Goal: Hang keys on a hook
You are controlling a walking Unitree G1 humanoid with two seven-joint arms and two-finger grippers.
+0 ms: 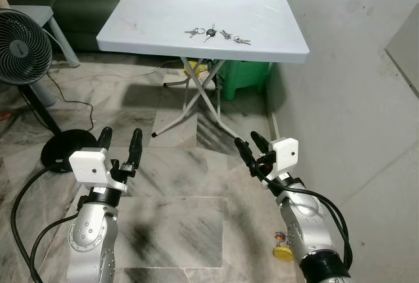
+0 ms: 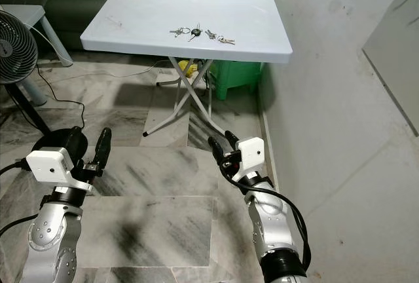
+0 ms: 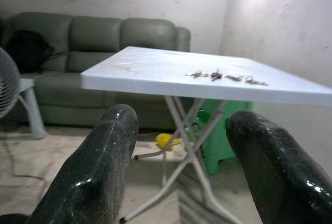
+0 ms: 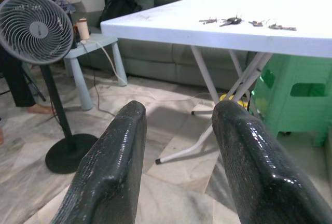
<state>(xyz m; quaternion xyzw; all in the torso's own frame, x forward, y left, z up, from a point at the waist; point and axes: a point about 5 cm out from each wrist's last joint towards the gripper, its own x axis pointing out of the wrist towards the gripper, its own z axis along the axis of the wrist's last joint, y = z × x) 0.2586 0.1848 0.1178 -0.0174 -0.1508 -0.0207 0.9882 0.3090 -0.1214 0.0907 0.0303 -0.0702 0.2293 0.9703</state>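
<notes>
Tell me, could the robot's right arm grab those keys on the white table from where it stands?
Probably not yet. The keys lie well ahead on the table, while the open right gripper is at about table-top height, short of its edge.

You see the keys (image 2: 200,34) lying on the white folding table (image 2: 131,21), with both the left gripper (image 2: 90,144) and right gripper (image 2: 221,145) held at about table-top height, fingers apart.

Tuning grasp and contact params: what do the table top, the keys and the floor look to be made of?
Table top: likely moulded plastic, pale matte with faint scuffs, on thin white folding metal legs.
Keys: metal, small silvery bunches, one with a black head, probably plastic.
Floor: polished stone or marble-look tile, grey veining, visible joints, slight sheen.
</notes>
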